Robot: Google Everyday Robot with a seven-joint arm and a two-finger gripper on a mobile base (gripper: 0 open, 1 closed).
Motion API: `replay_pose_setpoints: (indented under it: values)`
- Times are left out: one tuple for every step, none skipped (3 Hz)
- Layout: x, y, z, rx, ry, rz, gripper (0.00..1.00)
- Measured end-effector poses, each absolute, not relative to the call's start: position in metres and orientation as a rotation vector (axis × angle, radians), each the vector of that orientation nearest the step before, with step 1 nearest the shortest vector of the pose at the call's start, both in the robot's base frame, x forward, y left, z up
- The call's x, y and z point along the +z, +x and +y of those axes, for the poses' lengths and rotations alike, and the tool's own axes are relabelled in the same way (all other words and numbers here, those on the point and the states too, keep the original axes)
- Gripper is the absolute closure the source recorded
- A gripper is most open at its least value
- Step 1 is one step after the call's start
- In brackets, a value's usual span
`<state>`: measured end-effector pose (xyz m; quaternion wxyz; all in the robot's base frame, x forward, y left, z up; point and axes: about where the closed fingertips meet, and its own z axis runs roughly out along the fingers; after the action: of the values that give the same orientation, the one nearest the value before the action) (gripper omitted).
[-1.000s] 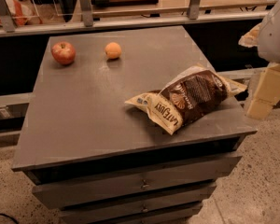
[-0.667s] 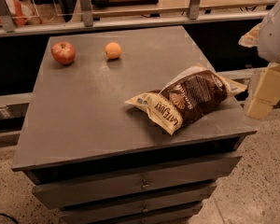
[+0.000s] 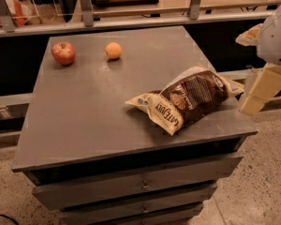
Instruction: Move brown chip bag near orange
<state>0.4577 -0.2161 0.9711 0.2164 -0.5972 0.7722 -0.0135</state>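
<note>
- Comparing with the frame a second ago, only the claw has moved, slightly: the bag (image 3: 192, 97), the orange (image 3: 113, 50) and the apple (image 3: 63, 53) all sit where they were.
- The bag lies on its side near the front right corner of the surface (image 3: 84, 107), with one cream end toward the camera and the other toward the right edge.
- "LATE JULY" reads in dark letters on the near cream end. Chip pictures show on the brown panel, and the smaller print there is too fine to read.
- The orange rests at the back of the surface, left of centre and well apart from the bag. The apple sits to its left, near the back left corner.
- The claw hangs off the right edge of the surface, near the bag's far end. Only a pale cream part shows below the white arm (image 3: 276, 36), but the claw is open; whether it touches the bag cannot be told.
- The arm is cut off by the right border.
- Drawers (image 3: 140, 186) front the cabinet below, the lowest partly cut off.
</note>
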Motion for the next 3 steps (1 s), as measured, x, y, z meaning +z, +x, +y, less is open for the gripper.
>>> replay_pose_setpoints:
  values:
    - [0.951, 0.485, -0.203, 0.106, -1.648, 2.005, 0.00]
    - [0.932, 0.511, -0.181, 0.223, -1.700, 1.843, 0.00]
    - [0.918, 0.529, -0.160, 0.304, -1.759, 1.696, 0.00]
